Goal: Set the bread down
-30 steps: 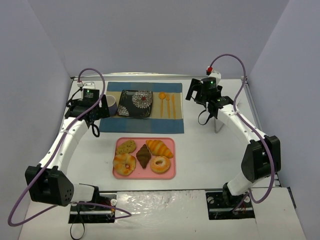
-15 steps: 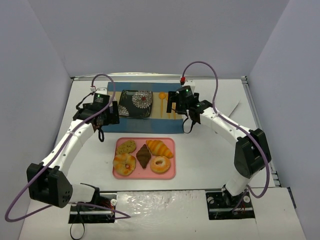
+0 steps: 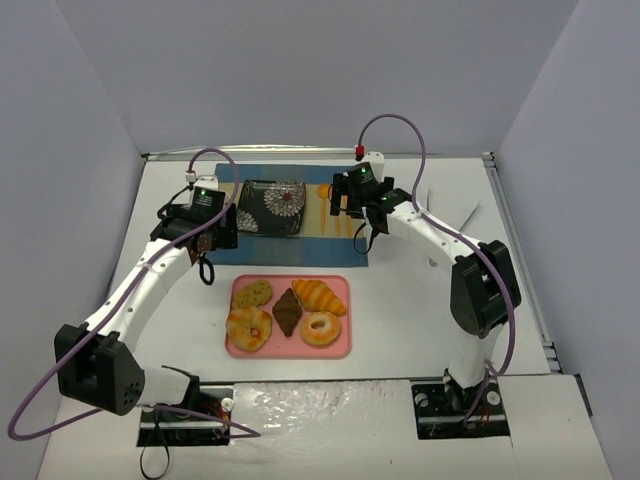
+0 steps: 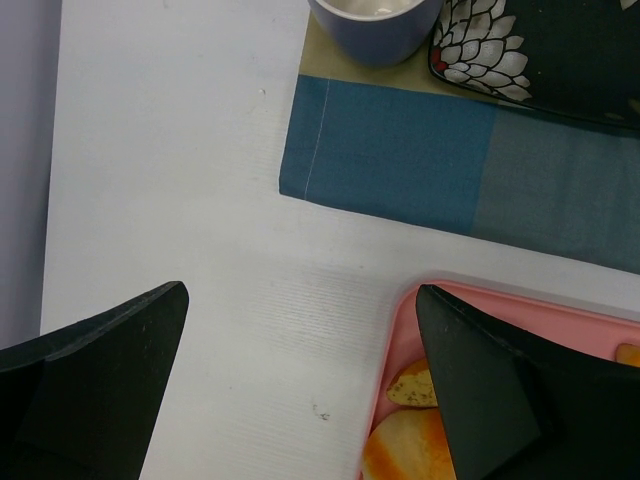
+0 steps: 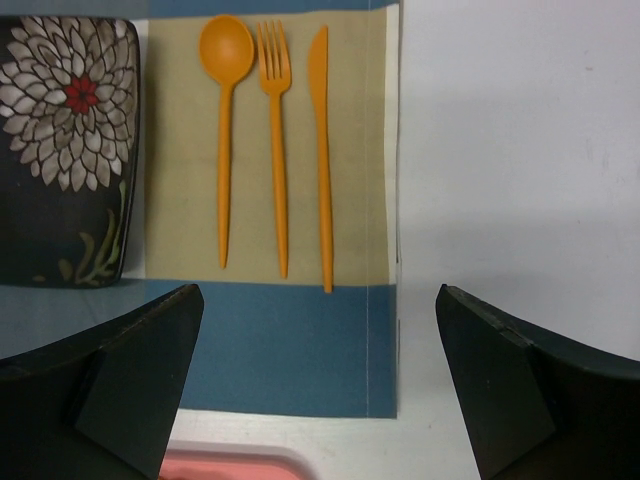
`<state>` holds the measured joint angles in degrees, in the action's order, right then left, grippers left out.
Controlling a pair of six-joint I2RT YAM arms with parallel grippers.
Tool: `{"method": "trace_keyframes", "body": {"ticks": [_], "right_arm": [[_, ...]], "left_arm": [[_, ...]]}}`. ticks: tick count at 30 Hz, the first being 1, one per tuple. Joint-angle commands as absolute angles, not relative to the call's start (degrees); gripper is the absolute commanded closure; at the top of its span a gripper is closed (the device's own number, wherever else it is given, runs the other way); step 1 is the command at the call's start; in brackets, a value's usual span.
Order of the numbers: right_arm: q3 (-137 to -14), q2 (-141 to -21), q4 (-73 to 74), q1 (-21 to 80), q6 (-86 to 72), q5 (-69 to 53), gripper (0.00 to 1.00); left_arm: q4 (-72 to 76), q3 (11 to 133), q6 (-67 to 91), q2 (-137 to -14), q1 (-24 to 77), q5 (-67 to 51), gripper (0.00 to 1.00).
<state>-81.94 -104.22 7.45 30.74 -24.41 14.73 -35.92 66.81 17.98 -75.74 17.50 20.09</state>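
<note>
1. Sitting on the pink tray (image 3: 300,348), the bread (image 3: 319,296) lies untouched beside the chocolate pastry (image 3: 288,311).
2. Right gripper (image 5: 318,300) gapes wide, empty, above the placemat (image 5: 280,360).
3. Left gripper (image 4: 300,295) also spread, holding nothing.

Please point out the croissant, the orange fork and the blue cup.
croissant (image 3: 318,296), top view, middle of its ridged back.
orange fork (image 5: 279,170), right wrist view, on its handle.
blue cup (image 4: 372,38), left wrist view, on its outer wall.

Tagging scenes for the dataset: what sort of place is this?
Probably a lab test cell staged as a dining table: plain enclosing walls, a blue placemat with plate and orange cutlery, a pink tray of pastries.
</note>
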Motion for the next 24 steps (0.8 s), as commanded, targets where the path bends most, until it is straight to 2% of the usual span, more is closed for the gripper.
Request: {"method": "trace_keyframes", "body": {"ticks": [1, 24], "right_arm": [[-87.6, -105.4, 6.1, 30.1, -24.3, 17.0, 0.00], [-100.9, -114.5, 8.3, 28.8, -22.6, 13.3, 0.00]], "left_arm": [[-34.5, 70.1, 16.1, -75.6, 16.9, 23.4, 0.03], [-35.1, 76.9, 16.1, -77.8, 13.3, 24.0, 0.03]]}}
